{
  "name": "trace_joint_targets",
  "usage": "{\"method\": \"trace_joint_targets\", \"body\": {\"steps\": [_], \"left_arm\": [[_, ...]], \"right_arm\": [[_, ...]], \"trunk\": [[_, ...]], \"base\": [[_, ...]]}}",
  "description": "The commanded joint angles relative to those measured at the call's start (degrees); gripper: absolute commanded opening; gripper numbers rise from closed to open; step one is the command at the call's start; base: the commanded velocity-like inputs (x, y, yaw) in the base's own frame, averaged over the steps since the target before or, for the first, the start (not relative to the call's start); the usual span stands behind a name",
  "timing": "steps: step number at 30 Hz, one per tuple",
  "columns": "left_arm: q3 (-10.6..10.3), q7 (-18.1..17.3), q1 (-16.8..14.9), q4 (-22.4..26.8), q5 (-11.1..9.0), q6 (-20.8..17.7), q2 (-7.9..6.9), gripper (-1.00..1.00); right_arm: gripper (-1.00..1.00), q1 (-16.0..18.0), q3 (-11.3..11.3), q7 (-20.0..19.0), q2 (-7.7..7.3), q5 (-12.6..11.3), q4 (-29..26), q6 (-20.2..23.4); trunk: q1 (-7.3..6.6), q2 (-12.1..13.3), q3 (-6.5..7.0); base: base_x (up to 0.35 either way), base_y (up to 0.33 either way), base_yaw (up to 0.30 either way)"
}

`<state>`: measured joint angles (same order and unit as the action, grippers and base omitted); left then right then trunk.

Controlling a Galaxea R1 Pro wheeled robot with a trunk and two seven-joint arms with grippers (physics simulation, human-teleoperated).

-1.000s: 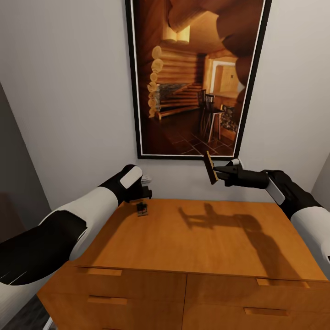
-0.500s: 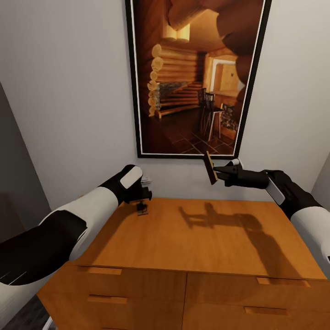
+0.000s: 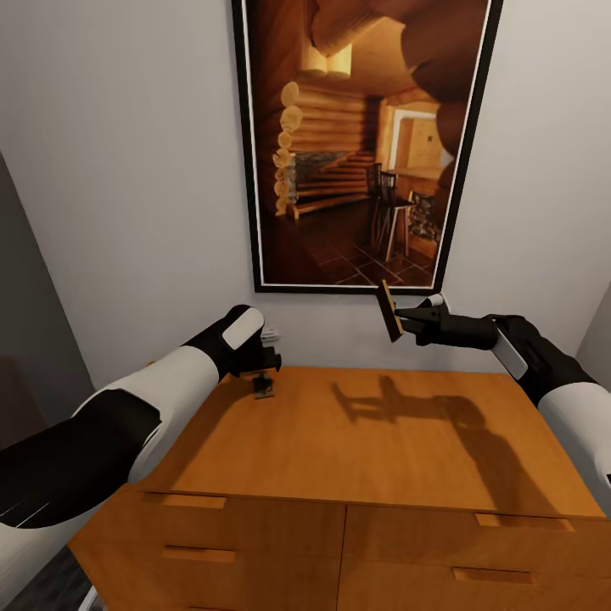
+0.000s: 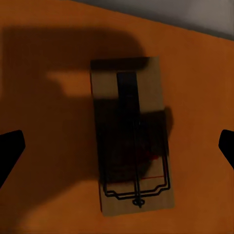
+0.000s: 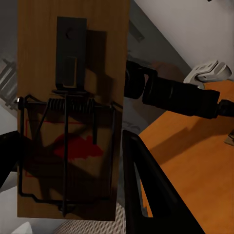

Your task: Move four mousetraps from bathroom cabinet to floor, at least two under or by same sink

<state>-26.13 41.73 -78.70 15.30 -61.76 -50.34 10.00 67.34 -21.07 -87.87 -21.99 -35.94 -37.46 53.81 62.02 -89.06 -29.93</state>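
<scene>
Head view: nothing moved vs 1 s ago. Right gripper [image 3: 400, 317] clamps mousetrap [image 3: 389, 311] above cabinet [image 3: 373, 441] rear edge; left gripper [image 3: 265, 379] spread over 2nd trap [image 4: 132, 136] at back-left corner, grab pending

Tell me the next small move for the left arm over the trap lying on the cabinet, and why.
Probably lower the left end effector and close it. The flat tan wooden mousetrap with dark wire parts lies on the orange-brown wooden cabinet top, centred between the spread fingers, not yet gripped. The right end effector already holds another tan mousetrap clear of the top.
</scene>
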Motion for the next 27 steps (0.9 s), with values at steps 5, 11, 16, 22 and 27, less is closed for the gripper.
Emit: {"method": "trace_joint_targets", "body": {"steps": [5,11,16,22,27], "left_arm": [[-0.24,0.45,-0.05,-0.04,-0.48,-0.11,0.00,1.00],[-0.24,0.45,-0.06,-0.08,-0.47,-0.20,0.00,1.00],[-0.24,0.45,-0.05,-0.09,-0.47,-0.62,0.00,1.00],[-0.24,0.45,-0.05,-0.09,-0.47,-0.97,0.00,1.00],[-0.24,0.45,-0.05,-0.09,-0.47,-0.98,0.00,1.00]], "right_arm": [[-1.00,0.08,-0.29,-0.28,-0.07,-0.27,0.02,0.95],[-1.00,0.08,-0.29,-0.28,-0.07,-0.27,0.02,0.95],[-1.00,0.08,-0.29,-0.28,-0.07,-0.27,0.02,0.95],[-1.00,0.08,-0.29,-0.28,-0.07,-0.27,0.02,0.95],[-1.00,0.08,-0.29,-0.28,-0.07,-0.27,0.02,0.95]], "trunk": [[0.00,-0.04,-0.07],[1.32,-2.44,-1.14],[2.41,-4.45,-2.04],[3.73,-6.86,-3.12],[4.83,-8.86,-4.02]], "base": [[0.000,0.000,0.000],[0.000,0.000,0.000],[0.000,0.000,0.000],[0.000,0.000,0.000],[0.000,0.000,0.000]]}}
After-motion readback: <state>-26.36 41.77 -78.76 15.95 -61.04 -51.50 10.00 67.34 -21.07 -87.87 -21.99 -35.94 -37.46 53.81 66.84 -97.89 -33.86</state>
